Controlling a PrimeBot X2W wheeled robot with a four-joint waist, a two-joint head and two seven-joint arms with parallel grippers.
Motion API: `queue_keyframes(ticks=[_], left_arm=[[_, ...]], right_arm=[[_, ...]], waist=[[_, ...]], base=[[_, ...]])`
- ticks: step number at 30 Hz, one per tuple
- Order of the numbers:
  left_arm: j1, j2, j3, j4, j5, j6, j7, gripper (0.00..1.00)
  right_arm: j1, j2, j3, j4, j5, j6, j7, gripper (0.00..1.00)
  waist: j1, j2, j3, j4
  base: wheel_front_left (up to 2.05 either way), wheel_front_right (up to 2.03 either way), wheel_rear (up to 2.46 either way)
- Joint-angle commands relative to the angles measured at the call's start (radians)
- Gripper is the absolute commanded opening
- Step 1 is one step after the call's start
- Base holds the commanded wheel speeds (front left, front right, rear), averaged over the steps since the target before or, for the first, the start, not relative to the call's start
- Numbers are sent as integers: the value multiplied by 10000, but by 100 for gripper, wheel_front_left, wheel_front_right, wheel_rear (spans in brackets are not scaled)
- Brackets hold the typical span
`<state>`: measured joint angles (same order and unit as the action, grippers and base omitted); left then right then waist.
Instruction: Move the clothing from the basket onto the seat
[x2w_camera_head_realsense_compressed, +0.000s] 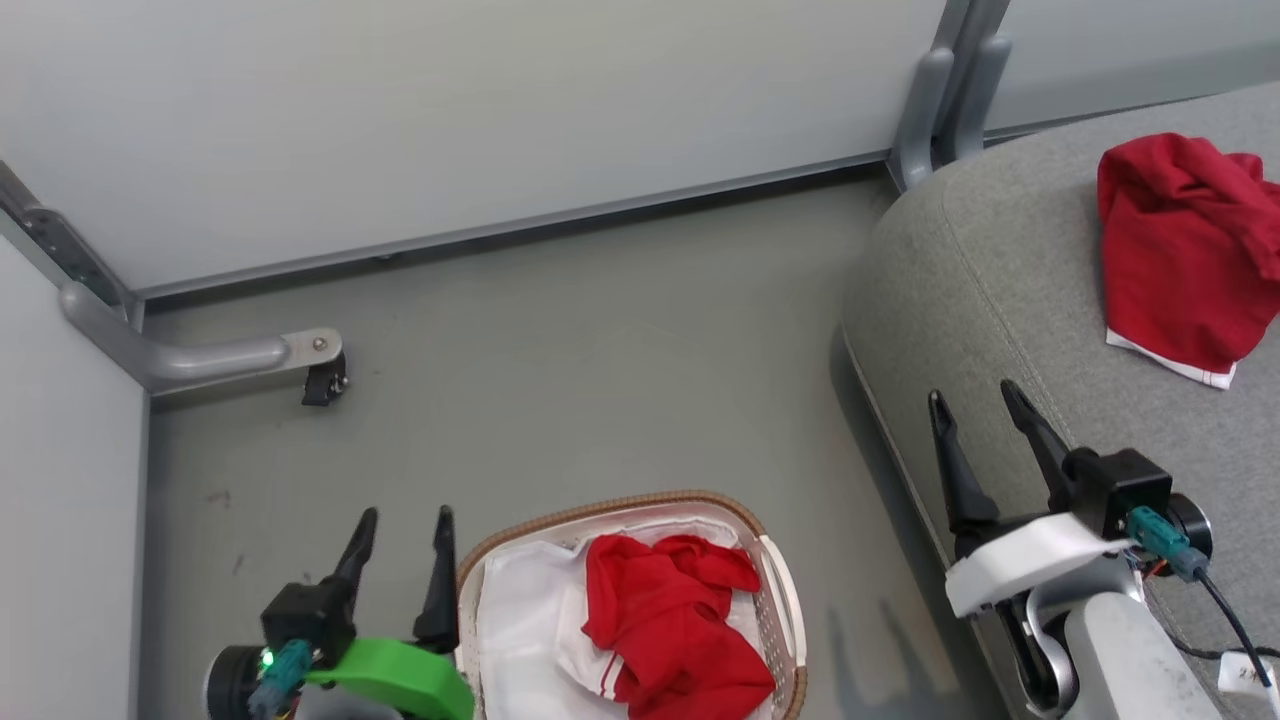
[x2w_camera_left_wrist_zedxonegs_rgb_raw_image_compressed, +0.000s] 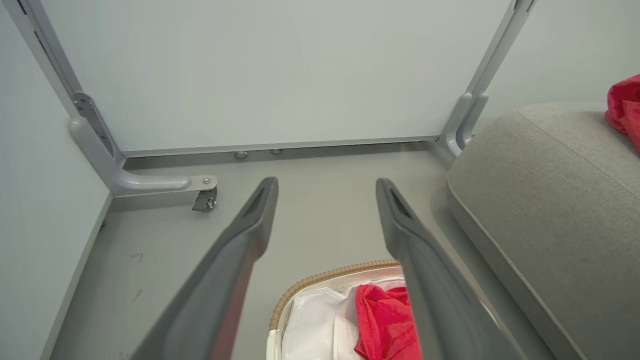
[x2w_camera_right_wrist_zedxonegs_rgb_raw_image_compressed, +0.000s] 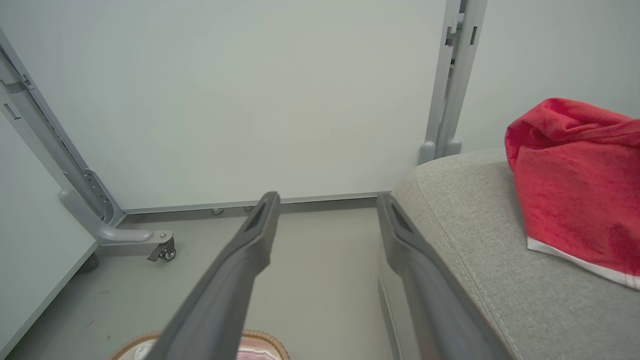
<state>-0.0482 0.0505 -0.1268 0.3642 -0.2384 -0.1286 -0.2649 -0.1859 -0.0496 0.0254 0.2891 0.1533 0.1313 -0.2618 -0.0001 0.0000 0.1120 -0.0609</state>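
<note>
Grey floor (x2w_camera_head_realsense_compressed: 560, 330): head view shows red clothing (x2w_camera_head_realsense_compressed: 670, 620) inside the basket (x2w_camera_head_realsense_compressed: 783, 600); left hand (x2w_camera_head_realsense_compressed: 405, 513) and right hand (x2w_camera_head_realsense_compressed: 972, 392) both spread, empty.

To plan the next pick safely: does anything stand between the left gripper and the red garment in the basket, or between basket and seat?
Nothing visible does. The open left gripper hangs beside the basket; the red garment lies uncovered inside it. Between basket and seat only floor shows.

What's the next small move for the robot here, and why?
Probably swing the left claw right and down onto the red garment in the basket. That claw is open, empty and beside the rim; another red piece already lies on the seat.
</note>
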Motion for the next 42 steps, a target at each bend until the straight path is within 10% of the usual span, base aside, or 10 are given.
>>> queue_keyframes(ticks=[1,22,42], left_arm=[[-425,15,-320,105,-60,-36,9,100],[-3925,1248,-3730,3075,-3084,-35,9,100],[-5791,2303,-8229,4690,-6160,-36,194,100]], right_arm=[[-331,-34,79,-126,119,-10,-48,100],[-2399,-20,651,-1367,1157,-10,-48,100],[-3057,-27,778,-1735,1294,-10,-48,100]], waist=[[1,0,829,-411],[1,0,4840,-2246],[1,0,6611,-2465]], base=[[0,0,0],[0,0,0],[0,0,0]])
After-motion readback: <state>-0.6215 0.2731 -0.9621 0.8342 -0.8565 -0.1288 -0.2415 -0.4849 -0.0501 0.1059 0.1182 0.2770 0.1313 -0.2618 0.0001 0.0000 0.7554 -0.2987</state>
